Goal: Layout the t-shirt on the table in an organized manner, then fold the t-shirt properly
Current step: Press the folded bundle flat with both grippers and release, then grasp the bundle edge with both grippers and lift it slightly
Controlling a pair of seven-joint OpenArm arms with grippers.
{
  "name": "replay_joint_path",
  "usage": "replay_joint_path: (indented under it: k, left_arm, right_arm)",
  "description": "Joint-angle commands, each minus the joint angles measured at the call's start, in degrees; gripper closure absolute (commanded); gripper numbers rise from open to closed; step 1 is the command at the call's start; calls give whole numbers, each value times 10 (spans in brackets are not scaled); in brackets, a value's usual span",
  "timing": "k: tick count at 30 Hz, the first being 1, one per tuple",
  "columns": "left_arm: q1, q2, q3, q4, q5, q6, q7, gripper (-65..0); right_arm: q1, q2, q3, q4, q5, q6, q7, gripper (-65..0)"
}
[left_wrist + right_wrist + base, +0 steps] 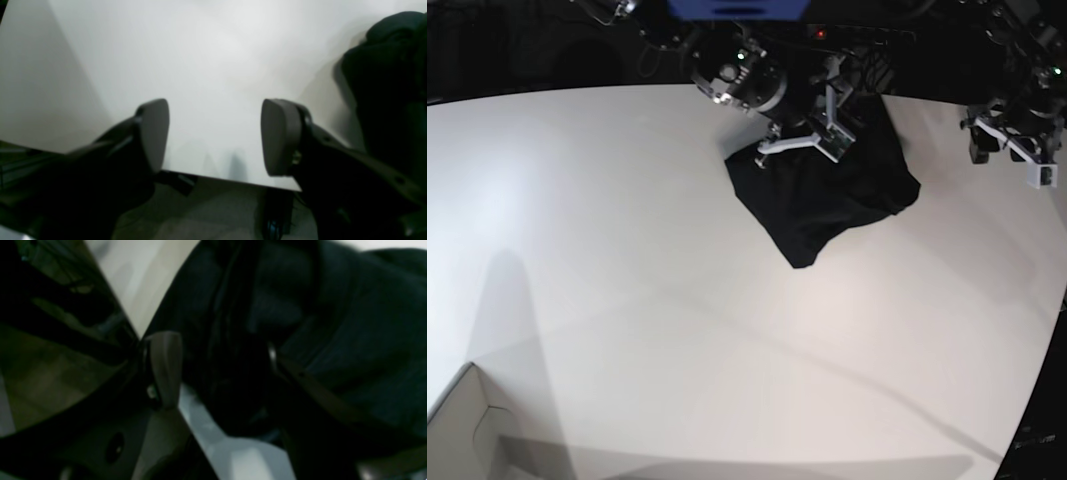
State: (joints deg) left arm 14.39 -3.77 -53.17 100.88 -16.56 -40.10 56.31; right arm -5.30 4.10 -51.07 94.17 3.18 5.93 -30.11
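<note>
The black t-shirt (827,195) lies crumpled in a heap at the far middle of the white table (627,250). My right gripper (812,148) sits at the heap's far edge. In the right wrist view its jaws stand apart, and dark folds of the t-shirt (333,323) fill the gap in my right gripper (220,363) beside the grey left pad (165,368). My left gripper (1017,150) hovers to the right of the heap, apart from it. In the left wrist view my left gripper (215,136) is open over the bare table (200,66), with the t-shirt (390,83) at the right edge.
A pale cardboard box corner (467,430) pokes in at the near left. The table's curved edge (1037,330) runs down the right side. Dark equipment and cables (727,40) stand behind the far edge, and dark floor (217,210) shows below the table rim.
</note>
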Motion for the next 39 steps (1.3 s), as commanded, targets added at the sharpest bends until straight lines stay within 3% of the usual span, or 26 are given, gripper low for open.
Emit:
replay_joint_path:
  k: [1,14,19,31,39]
  left_arm:
    - [0,-7,-3,9,-6,1,-10,-419]
    - [0,-8,-4,9,-6,1,-11,-419]
    - [1,-8,-4,9,-6,1,-11,-419]
    - [2,-8,-5,11,-6,1,-11,-419]
    - [3,-8,-5,15,-6,1,-11,-419]
  right_arm:
    - [2,-4,-4,12,2,3,12,-316]
    - [18,24,-66,71,2,1,13,-314]
    - [31,11,-30,62,4,2,13,-317]
    - [55,-20,-37,1,5,4,12,-318]
    - [82,-24,-141,-21,2,4,11,-319]
